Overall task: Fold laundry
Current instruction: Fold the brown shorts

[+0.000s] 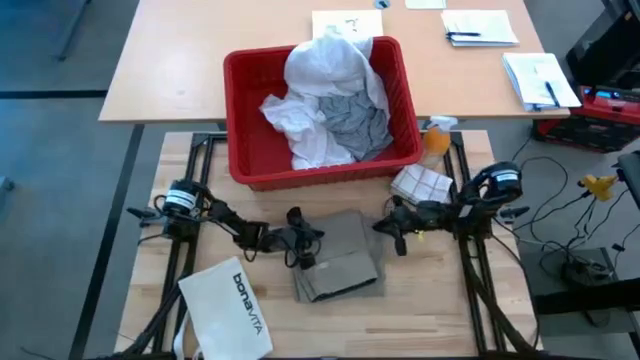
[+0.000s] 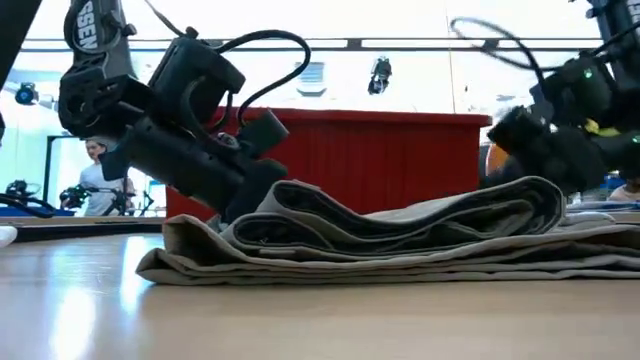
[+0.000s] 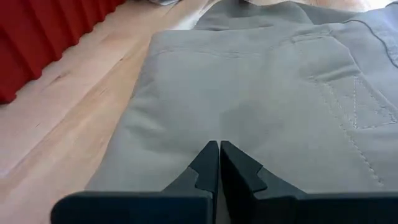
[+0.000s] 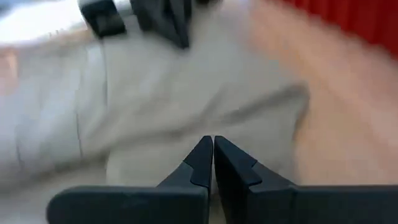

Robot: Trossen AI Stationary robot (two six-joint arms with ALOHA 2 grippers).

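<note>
A khaki-tan piece (image 1: 340,258) lies folded in several layers at the table's middle, flat on the wood (image 2: 380,245). My left gripper (image 1: 305,245) is shut at its left edge, low over the top layer (image 3: 219,146). My right gripper (image 1: 392,228) is shut at the piece's far right corner (image 4: 212,140), where a fold bulges up (image 2: 520,195). A white shirt (image 1: 325,70) and a grey T-shirt (image 1: 355,120) lie crumpled in the red basket (image 1: 250,120). My left gripper comes in slanting down from the table's left. Its shut fingertips (image 3: 208,155) lie at the top layer (image 3: 249,118) near the khaki piece's left edge. Whether they touch the cloth, I cannot tell. My right gripper hovers shut near the far right corner. Its view is blurred, so touch cannot be told.
The red basket stands at the table's far side. A white bag printed "bonavita" (image 1: 228,310) lies at the near left. A checked folded cloth (image 1: 422,183) and an orange bottle (image 1: 437,138) sit at the far right, beside the right arm.
</note>
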